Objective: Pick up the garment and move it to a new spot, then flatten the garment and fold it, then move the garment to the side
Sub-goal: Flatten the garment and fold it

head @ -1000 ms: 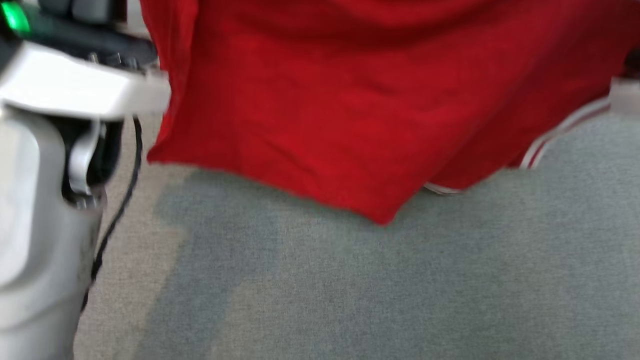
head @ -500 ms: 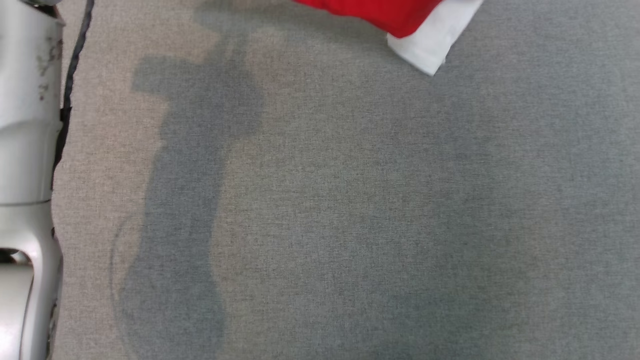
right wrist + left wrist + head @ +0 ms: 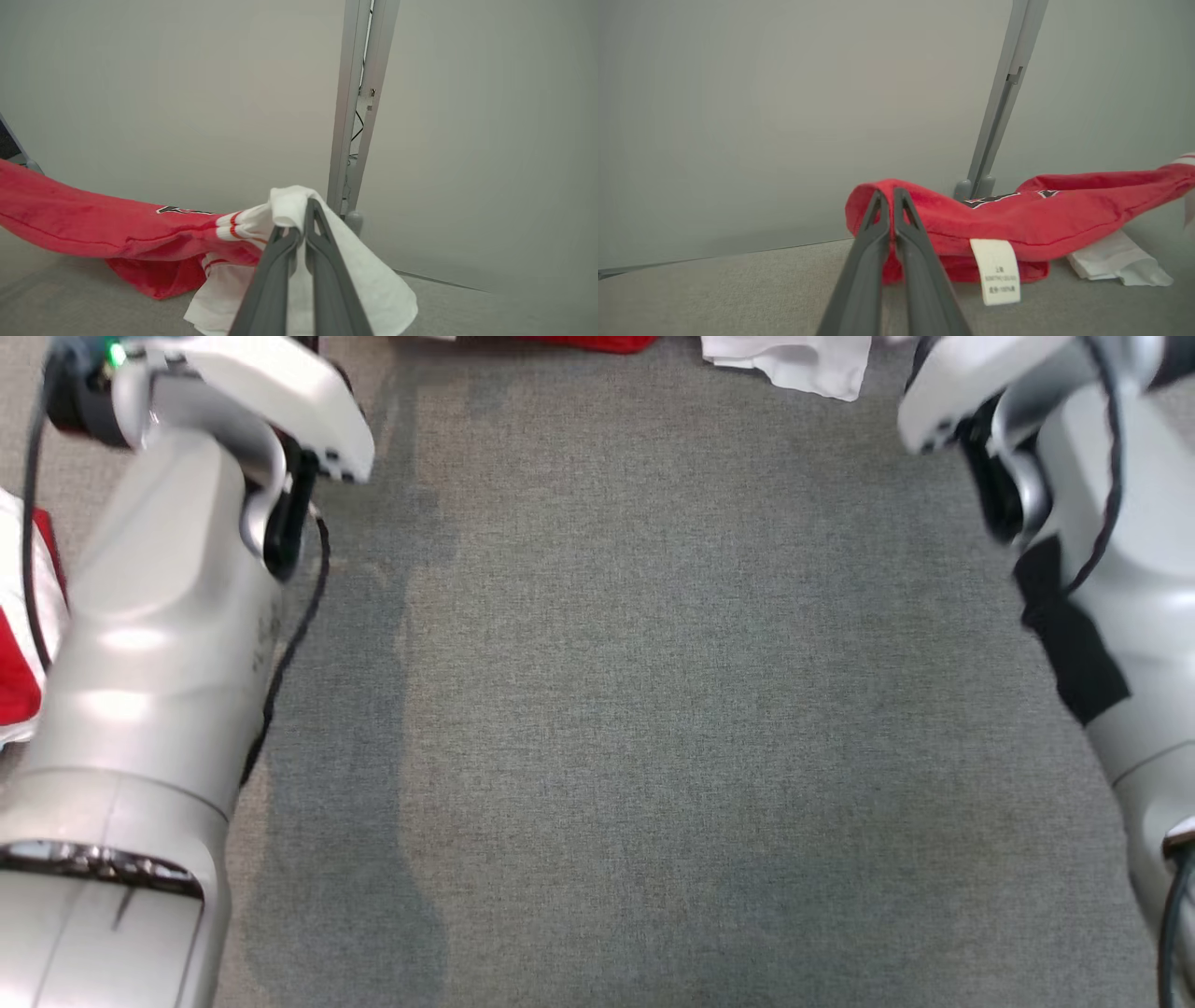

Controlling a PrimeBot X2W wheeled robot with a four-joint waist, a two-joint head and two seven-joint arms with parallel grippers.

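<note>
The garment is red with white striped sleeves and a white care label (image 3: pixel 1000 270). In the left wrist view my left gripper (image 3: pixel 887 195) is shut on a red fold of the garment (image 3: pixel 1041 219), which stretches off to the right just above the grey surface. My right gripper (image 3: pixel 303 212) is shut on a white sleeve part of the garment (image 3: pixel 140 228), with the red body trailing left. In the head view the garment (image 3: pixel 794 359) shows as a thin red and white strip at the top edge, between my two pale forearms.
A grey fabric surface (image 3: pixel 653 709) spreads out below the arms. A plain grey wall with an upright metal post (image 3: pixel 999 102) stands close behind the garment. Another red and white cloth (image 3: pixel 19 653) lies at the left edge. A black cable (image 3: pixel 299 635) hangs along my left arm.
The head camera has swung, so the whole picture shifted. The garment hung large across that view a second ago; now it sits at the top edge, with both forearms in view.
</note>
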